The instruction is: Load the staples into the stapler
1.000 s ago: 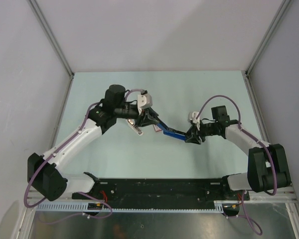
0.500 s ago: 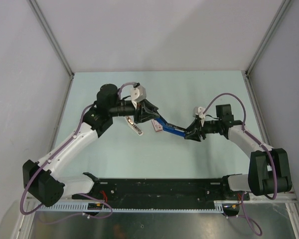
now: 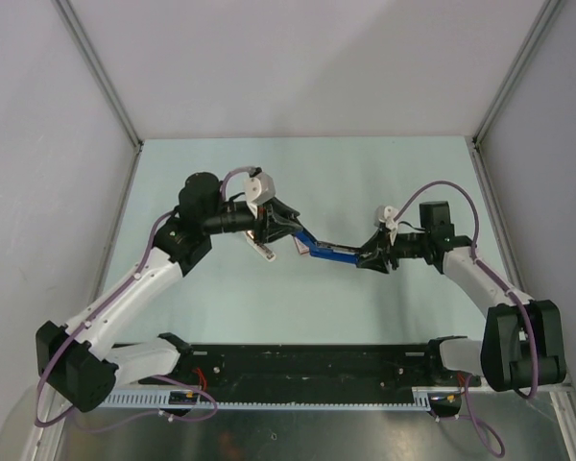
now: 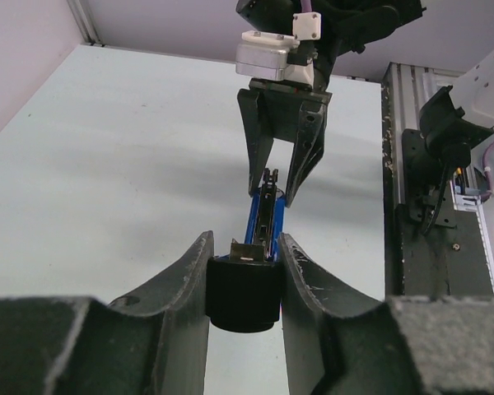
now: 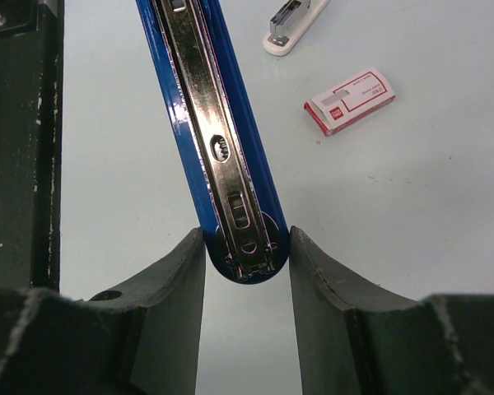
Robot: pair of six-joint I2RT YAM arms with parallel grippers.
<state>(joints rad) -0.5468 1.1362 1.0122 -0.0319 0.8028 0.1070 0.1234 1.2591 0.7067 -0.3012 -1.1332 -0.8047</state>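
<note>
Stapler (image 5: 222,123) hangs above the table (image 3: 384,173): right gripper (image 5: 245,247) clamps its blue end w/ jaws part-spread, left gripper (image 4: 244,276) pinches its black end, nearly closed. Staple box (image 5: 350,100) lies on table just under stapler's black end. Staples prob. not in yet; hold rail level.

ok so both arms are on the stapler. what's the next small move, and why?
Probably lower the stapler to the table, hold it with the left gripper on its black end, and release the right gripper from the blue end. Both grippers are occupied, the metal channel is exposed, and the staple box lies untouched, so one gripper must come free.
</note>
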